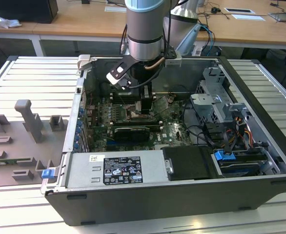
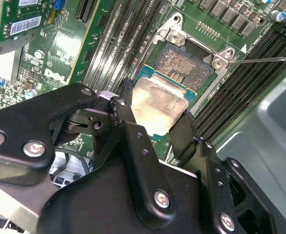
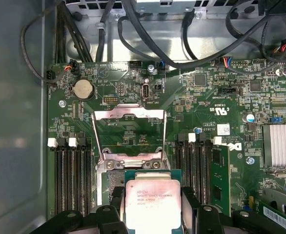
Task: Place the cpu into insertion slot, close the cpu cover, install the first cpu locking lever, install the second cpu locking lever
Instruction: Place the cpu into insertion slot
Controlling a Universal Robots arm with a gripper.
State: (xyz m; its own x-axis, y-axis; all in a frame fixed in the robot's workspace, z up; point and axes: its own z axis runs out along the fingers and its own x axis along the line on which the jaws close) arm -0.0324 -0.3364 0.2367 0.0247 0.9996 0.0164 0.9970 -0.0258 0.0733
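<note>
My gripper (image 2: 156,105) is shut on the cpu (image 2: 155,100), a flat square chip with a silver top, with one black finger on each of two opposite edges. The chip hangs just over the insertion slot (image 2: 189,61), whose dark pin field and metal rim still show past its far edge. In the first wrist view the cpu (image 3: 153,202) covers most of the socket between the fingers (image 3: 114,202). The cpu cover (image 3: 128,113), a silver frame with a square cut-out, is swung open beyond the chip. In the exterior view the gripper (image 1: 145,108) reaches down into the open computer case.
Long black memory slots (image 3: 67,180) flank the socket on both sides. A thin metal lever rod (image 2: 265,59) sticks out beside the socket. A black graphics card (image 1: 131,132), power supply (image 1: 114,170), drive cage (image 1: 221,105) and cables crowd the case. Grey fixtures (image 1: 30,122) stand outside it.
</note>
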